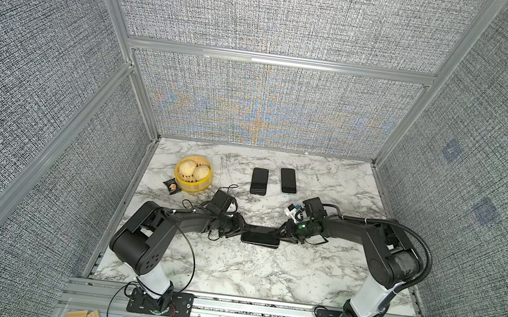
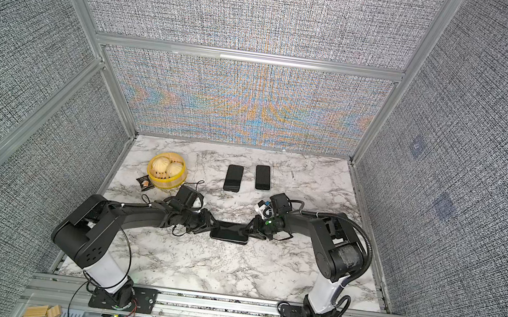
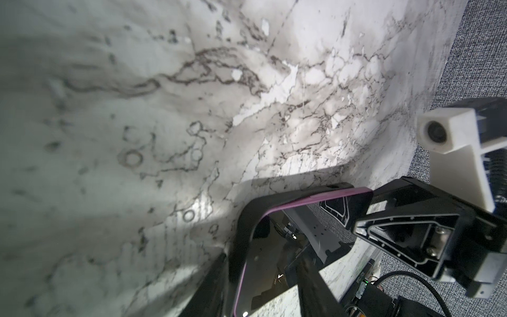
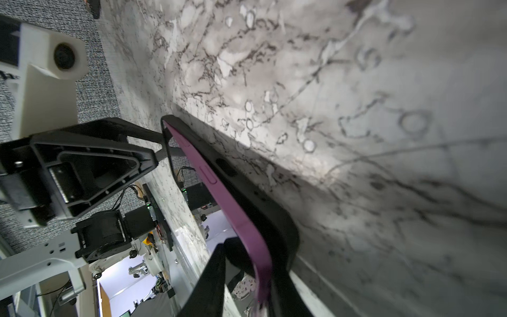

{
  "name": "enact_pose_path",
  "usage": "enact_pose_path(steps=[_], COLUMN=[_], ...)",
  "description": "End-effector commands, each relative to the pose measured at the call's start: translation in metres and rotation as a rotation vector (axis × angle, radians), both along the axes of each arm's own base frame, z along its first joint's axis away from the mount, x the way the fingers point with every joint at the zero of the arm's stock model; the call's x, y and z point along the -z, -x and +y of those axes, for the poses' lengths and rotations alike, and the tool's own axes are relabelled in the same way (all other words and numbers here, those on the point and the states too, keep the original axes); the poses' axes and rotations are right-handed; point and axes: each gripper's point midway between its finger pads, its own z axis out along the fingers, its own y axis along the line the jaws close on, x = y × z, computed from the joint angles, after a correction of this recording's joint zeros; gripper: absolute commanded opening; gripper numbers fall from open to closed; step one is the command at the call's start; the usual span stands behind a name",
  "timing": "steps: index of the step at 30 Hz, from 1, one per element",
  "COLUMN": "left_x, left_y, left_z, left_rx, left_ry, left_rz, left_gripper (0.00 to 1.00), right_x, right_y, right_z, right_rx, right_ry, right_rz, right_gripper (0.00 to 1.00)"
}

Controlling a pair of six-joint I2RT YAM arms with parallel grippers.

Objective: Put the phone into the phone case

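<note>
The white marble-patterned table [image 1: 264, 276] carried both arms at its centre. The left gripper [image 1: 244, 229] sat part open around one end of the black rubbery phone case [image 1: 260, 240]. The right gripper [image 1: 280, 233] straddled the opposite end, grip unclear. The purple-edged glass phone [image 4: 219, 192] lay in the case, one long edge seemingly unseated, its long axis running gripper to gripper.

Between the black left pincer [image 1: 245, 228] and black right pincer [image 1: 280, 231], the phone [image 4: 234, 214] shows a purple rim and glossy black face; the phone case [image 4: 274, 219] around it is matte black. The counter [image 1: 264, 276] beneath them is white marble veined grey-black.
</note>
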Motion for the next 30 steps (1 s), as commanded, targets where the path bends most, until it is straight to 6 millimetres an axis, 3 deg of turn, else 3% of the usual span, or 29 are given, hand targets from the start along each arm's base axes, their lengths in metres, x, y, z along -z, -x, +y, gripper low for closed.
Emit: enact_pose_path(steps=[1, 10, 23, 30], left_x=[0.006, 0.004, -0.006, -0.008], left_y=[0.009, 0.008, 0.010, 0.009], left_z=[0.006, 0.008, -0.003, -0.005], left_rx=[-0.001, 0.022, 0.115, 0.138], left_ry=[-0.032, -0.056, -0.018, -0.014], left_rz=[0.040, 0.029, 0.015, 0.010], left_gripper=[0.44, 0.44, 0.49, 0.49], right_x=[0.008, -0.004, -0.012, -0.014], right_y=[0.009, 0.009, 0.008, 0.004], right_z=[-0.014, -0.026, -0.033, -0.039], right_rx=[-0.023, -0.072, -0.110, -0.154], right_ry=[0.120, 0.235, 0.341, 0.486], right_rz=[0.008, -0.053, -0.097, -0.141], right_gripper=[0.31, 0.55, 0.64, 0.68])
